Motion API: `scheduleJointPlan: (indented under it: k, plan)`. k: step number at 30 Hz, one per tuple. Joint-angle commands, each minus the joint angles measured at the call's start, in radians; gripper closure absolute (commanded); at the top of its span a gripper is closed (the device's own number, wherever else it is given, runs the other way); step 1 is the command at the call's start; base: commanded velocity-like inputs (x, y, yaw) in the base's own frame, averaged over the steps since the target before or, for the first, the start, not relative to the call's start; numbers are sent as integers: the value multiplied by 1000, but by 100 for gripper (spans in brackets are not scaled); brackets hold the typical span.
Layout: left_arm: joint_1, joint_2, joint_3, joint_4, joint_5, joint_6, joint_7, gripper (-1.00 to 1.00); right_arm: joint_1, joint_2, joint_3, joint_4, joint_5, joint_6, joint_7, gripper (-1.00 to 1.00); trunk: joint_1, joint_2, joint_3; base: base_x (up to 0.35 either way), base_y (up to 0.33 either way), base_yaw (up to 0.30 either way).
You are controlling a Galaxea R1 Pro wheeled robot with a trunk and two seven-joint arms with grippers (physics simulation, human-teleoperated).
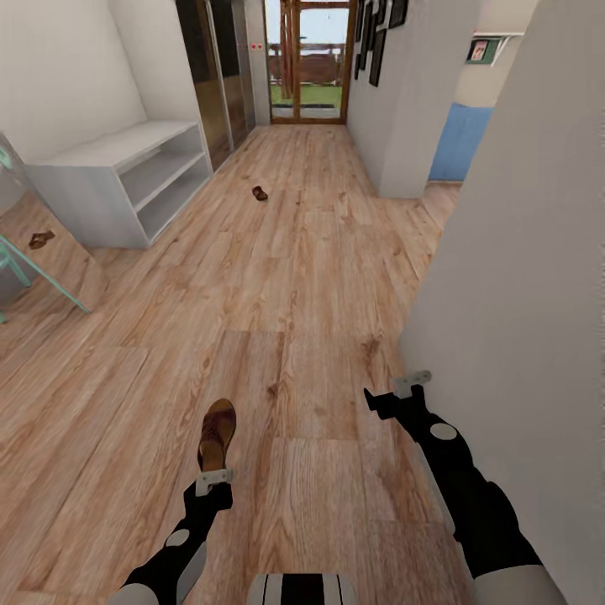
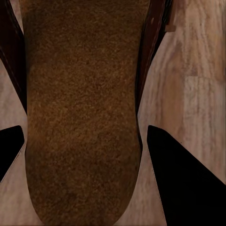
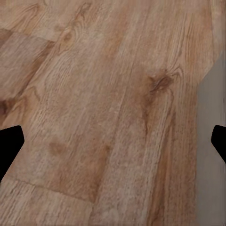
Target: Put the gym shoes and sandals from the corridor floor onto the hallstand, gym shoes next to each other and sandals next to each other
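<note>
I see bright, even light and almost no shadows. Daylight glows through the far glass door [image 1: 306, 59]. My feeds look soft and slightly blurred.

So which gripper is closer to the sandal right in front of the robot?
Left. The left gripper sits right at the near sandal; the right gripper hangs well off to its side, by the wall.

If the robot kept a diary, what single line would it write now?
left gripper: around brown leather sandal, grip unclear | right gripper: open, empty | second sandal: far down wood-grain floor
</note>
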Motion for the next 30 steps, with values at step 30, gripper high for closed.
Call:
scheduleJointPlan:
  k: [30]
  plan:
    - [1,-1,8,-1,-9,-4,1,100,-1,1,1,-3,11,5,5,-100,-1,0,42,86,68,0]
